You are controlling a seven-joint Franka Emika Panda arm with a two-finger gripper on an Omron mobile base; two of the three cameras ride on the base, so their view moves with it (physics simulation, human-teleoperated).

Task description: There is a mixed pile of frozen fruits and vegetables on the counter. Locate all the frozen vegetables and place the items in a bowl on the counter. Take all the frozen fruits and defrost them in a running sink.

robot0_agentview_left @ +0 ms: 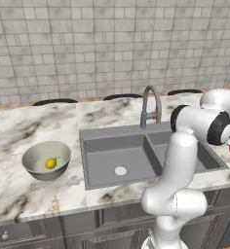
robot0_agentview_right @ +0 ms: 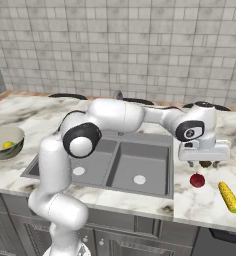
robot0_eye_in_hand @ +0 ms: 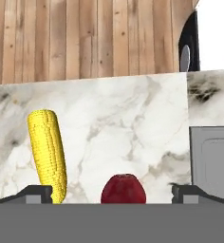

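Note:
My gripper (robot0_agentview_right: 203, 161) hangs open over the counter (robot0_agentview_right: 210, 205) just right of the sink (robot0_agentview_right: 120, 165). A dark red round fruit (robot0_agentview_right: 197, 180) lies just below and in front of it. In the hand view the red fruit (robot0_eye_in_hand: 124, 189) sits low between my fingertips (robot0_eye_in_hand: 35, 193), with nothing gripped. A small dark olive-brown lump (robot0_agentview_right: 205, 163) shows between the hanging fingers; I cannot tell whether it lies behind them. The yellow corn cob (robot0_agentview_right: 229, 196) lies to the fruit's right, and the corn cob (robot0_eye_in_hand: 48, 154) shows again at the left of the hand view. The grey-olive bowl (robot0_agentview_left: 39, 154) stands left of the sink and holds a small yellow piece (robot0_agentview_left: 50, 163).
The tall curved faucet (robot0_agentview_left: 148, 104) rises behind the double sink (robot0_agentview_left: 136, 155). The arm stretches across the sink from the base. A tiled wall backs the counter. Grey cabinets (robot0_agentview_left: 87, 228) run below the front edge.

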